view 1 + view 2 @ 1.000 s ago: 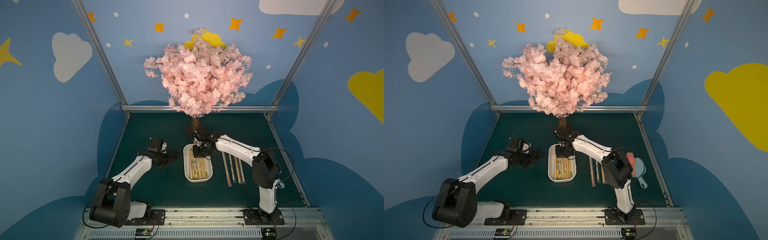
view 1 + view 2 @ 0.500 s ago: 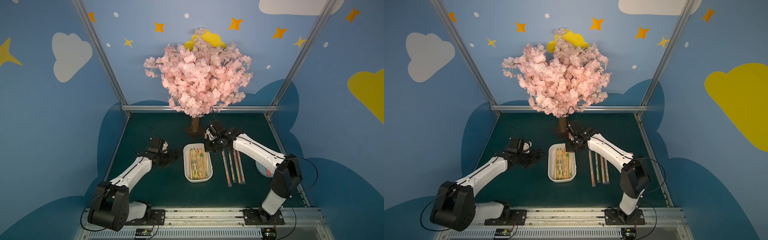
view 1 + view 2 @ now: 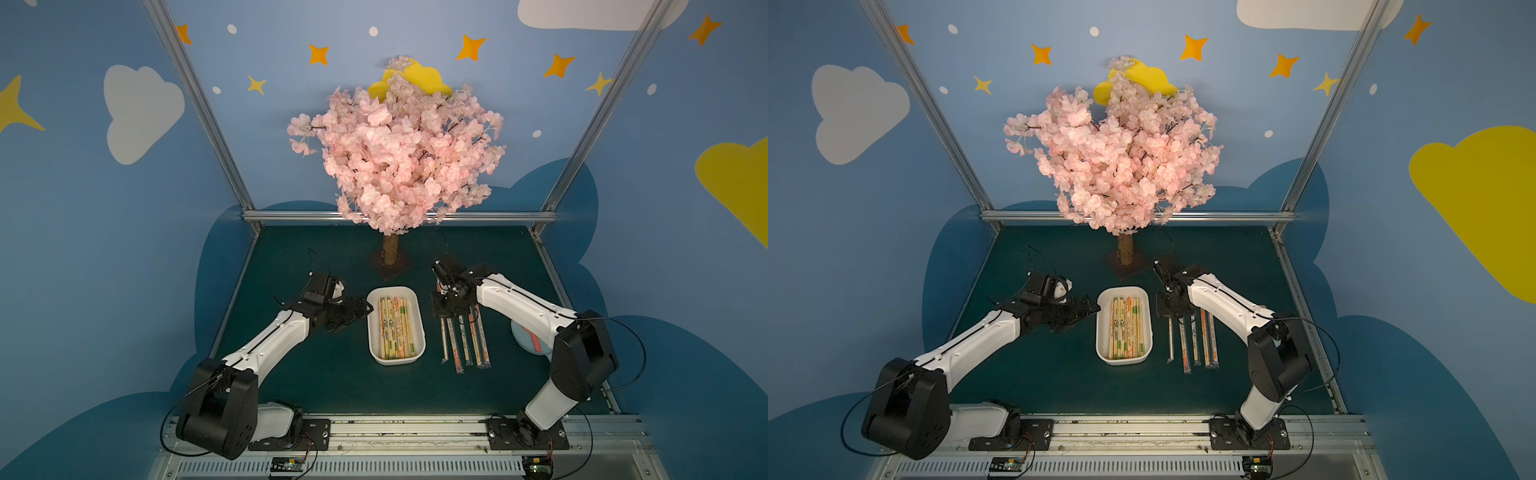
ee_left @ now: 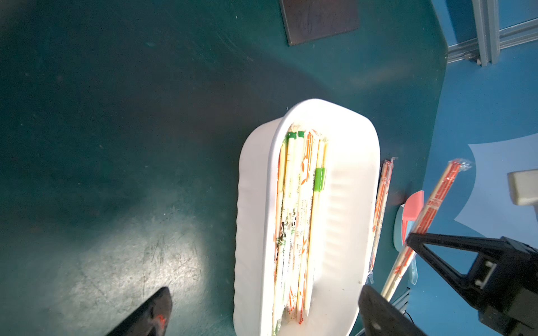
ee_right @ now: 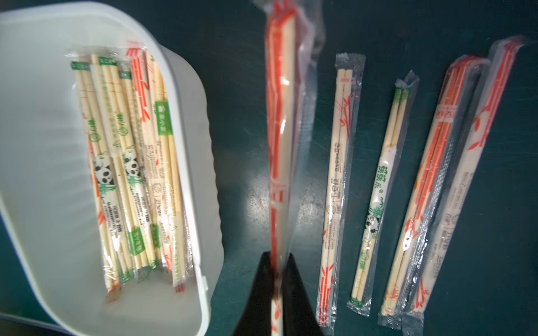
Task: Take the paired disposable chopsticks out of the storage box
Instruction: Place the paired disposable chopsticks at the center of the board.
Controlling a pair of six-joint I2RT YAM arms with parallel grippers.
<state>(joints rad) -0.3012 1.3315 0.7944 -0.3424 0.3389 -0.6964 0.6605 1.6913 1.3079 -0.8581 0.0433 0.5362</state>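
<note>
The right gripper (image 5: pixel 277 263) is clamped tight on one orange-printed chopstick pair (image 5: pixel 281 131) in its clear sleeve, gripping it near its middle. This pair is out of the storage box (image 3: pixel 419 332), over the green mat (image 3: pixel 324 374) between the box and the row already laid out. The blur makes it hard to say whether either end touches the mat.

The left gripper (image 3: pixel 360 311) has its jaws spread wide and holds nothing. It sits just beside the box's left wall, with the box showing between its fingers (image 4: pixel 145 314) in the left wrist view.

The white box lies flat on the mat. In it are the remaining paired disposable chopsticks (image 5: pixel 131 174), sleeved with green, orange and panda prints and packed lengthwise against one long side. Four more sleeved pairs (image 5: pixel 337 189) lie side by side on the mat to the box's right, roughly parallel to it.
</note>
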